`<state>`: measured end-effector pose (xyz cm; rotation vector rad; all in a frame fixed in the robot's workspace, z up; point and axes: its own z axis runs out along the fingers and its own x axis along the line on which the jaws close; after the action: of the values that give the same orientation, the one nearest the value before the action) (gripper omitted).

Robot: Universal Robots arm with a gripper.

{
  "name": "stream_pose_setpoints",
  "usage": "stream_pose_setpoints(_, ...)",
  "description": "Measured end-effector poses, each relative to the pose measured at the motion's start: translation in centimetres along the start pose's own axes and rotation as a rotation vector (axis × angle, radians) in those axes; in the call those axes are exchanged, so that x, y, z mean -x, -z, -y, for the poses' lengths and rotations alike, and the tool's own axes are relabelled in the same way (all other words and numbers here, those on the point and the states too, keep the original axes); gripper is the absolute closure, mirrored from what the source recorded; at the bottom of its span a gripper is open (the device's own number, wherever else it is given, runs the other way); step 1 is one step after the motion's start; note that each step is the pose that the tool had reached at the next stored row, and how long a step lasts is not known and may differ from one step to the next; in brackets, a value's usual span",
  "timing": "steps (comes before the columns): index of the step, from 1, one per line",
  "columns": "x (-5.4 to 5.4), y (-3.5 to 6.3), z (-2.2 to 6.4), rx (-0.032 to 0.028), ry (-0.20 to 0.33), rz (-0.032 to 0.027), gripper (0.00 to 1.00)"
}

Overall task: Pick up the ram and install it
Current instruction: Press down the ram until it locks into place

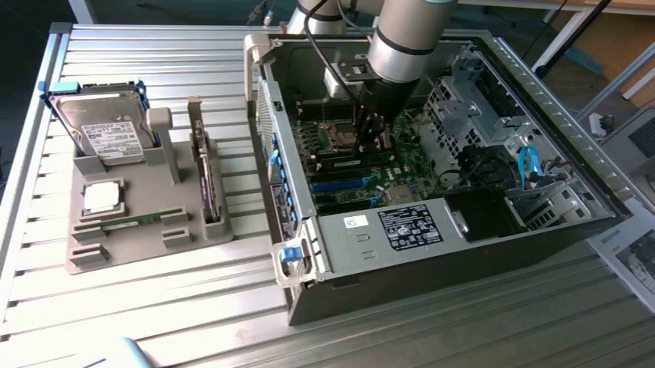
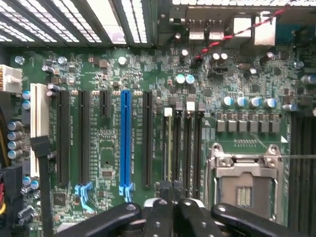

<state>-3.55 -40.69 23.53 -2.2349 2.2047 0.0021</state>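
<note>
A ram stick (image 2: 169,148) stands edge-on in one of the narrow black memory slots on the green motherboard (image 2: 108,163), beside the open processor socket (image 2: 244,182). My gripper (image 2: 170,200) is shut, its black fingers pressed together right over the near end of that stick; I cannot tell whether they touch it. In the exterior view my gripper (image 1: 370,142) reaches down into the open computer case (image 1: 430,222), over the memory slots. Another ram stick (image 1: 133,222) stands on edge in the grey parts tray (image 1: 97,257) to the exterior view's left.
The tray also holds a hard drive (image 1: 107,134), a square silver processor (image 1: 103,197) and an upright expansion card (image 1: 210,184). A blue slot (image 2: 126,143) and black card slots lie beside the memory slots. Drive cages and cables (image 1: 527,169) crowd the case's far side.
</note>
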Motion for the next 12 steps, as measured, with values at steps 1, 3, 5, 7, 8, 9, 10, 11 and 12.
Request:
stream_pose_setpoints(1,0.0,0.38,-0.01,0.0007,0.000,-0.0013,0.90)
stream_pose_setpoints(3,0.0,1.20,-0.02,0.0006,0.000,-0.0017,0.90)
stream_pose_setpoints(5,0.0,2.42,-0.02,0.0002,0.000,-0.0018,0.90)
stream_pose_setpoints(7,0.0,3.67,-0.02,0.0001,0.000,-0.0019,0.90)
stream_pose_setpoints(8,0.0,4.33,-0.02,0.0000,0.000,-0.0019,0.90)
stream_pose_setpoints(9,0.0,4.88,-0.02,0.0001,0.000,-0.0020,0.90)
stream_pose_setpoints(10,0.0,5.37,-0.02,0.0001,0.000,-0.0020,0.90)
stream_pose_setpoints(11,0.0,5.84,-0.02,0.0000,0.000,-0.0021,0.90)
stream_pose_setpoints(12,0.0,6.19,-0.02,0.0000,0.000,-0.0019,0.90)
